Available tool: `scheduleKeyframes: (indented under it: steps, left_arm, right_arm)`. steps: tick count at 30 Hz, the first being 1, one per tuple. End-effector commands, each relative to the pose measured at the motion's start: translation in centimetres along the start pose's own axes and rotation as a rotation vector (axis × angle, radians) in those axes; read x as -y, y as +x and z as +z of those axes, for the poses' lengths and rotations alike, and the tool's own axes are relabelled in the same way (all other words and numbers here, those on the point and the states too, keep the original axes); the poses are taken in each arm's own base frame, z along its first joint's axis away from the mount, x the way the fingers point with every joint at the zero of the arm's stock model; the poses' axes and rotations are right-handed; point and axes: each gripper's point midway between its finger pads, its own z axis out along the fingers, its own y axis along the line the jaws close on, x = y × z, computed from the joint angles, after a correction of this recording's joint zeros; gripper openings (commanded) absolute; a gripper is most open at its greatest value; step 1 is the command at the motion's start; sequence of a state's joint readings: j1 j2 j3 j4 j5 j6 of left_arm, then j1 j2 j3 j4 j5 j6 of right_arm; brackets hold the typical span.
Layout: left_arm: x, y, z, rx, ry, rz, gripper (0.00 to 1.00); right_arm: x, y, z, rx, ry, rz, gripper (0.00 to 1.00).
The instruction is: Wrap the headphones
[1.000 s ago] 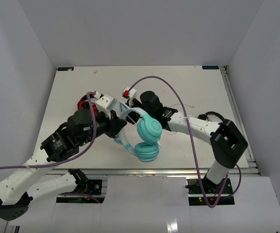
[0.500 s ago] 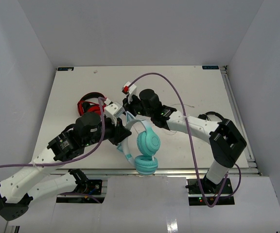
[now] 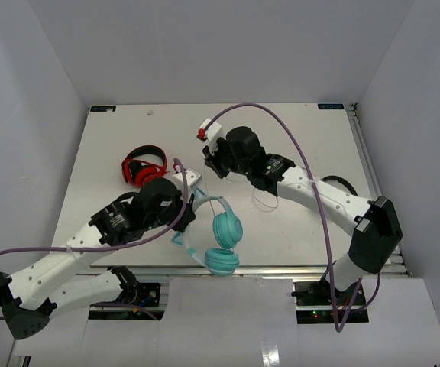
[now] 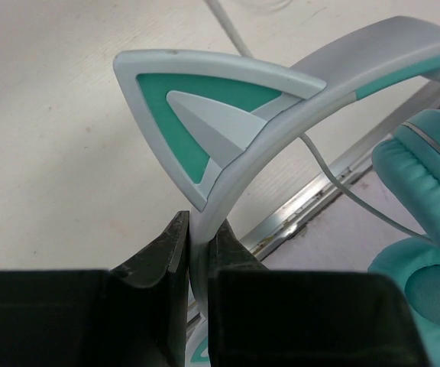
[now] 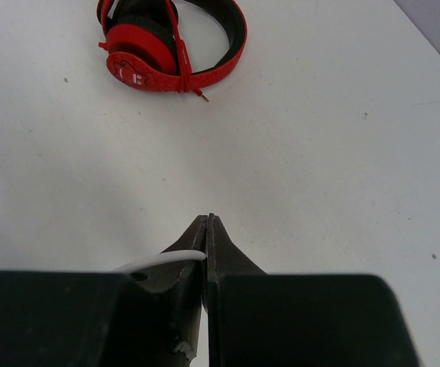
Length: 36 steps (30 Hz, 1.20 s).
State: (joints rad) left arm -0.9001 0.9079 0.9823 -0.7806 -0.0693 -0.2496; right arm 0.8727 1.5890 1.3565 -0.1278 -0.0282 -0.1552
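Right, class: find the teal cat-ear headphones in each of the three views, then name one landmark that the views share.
Top external: the teal headphones are low centre, at the near edge of the white table.
Left wrist: the teal headphones fill the upper right, with the band pinched in the left gripper.
Right wrist: their cups and band are not in it.
Shared landmark: the white table, seen in all three views.

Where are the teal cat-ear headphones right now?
Top view: the teal headphones are at the table's near edge, left of centre, pale band pinched in the left gripper; the red-and-black headphones lie farther back on the left.
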Motion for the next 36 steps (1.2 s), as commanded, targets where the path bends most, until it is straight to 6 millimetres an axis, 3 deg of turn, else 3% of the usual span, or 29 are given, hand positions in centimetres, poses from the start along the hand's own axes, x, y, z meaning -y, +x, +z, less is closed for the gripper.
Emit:
scheduleKeyframes:
  steps: [1,11,21,27,36]
  left_arm:
    - [-1.5,0.0,0.8,0.001,-0.1,-0.022,0.0]
    - [-4.3,1.3,2.4,-0.058,-0.284,-0.068,0.0]
    - [-7.1,-0.3,1.7,-0.032,-0.511,-0.171,0.0]
    - [-7.1,-0.7,1.4,-0.008,-0.504,-0.177,0.0]
    - [-7.4,-1.0,1.0,0.011,-0.523,-0.196,0.0]
  right_arm:
    - [0.1,-3.2,-3.3,0.045,0.013,-0.032,0.08]
    - [-3.6,-2.2,-5.5,0.038,-0.023,-0.037,0.08]
    - [-8.9,0.0,-7.0,0.048,-0.105,-0.012,0.08]
    - [-8.6,2.0,-7.5,0.033,-0.068,0.004,0.08]
    - [-9.1,3.1,-9.2,0.066,-0.096,0.057,0.08]
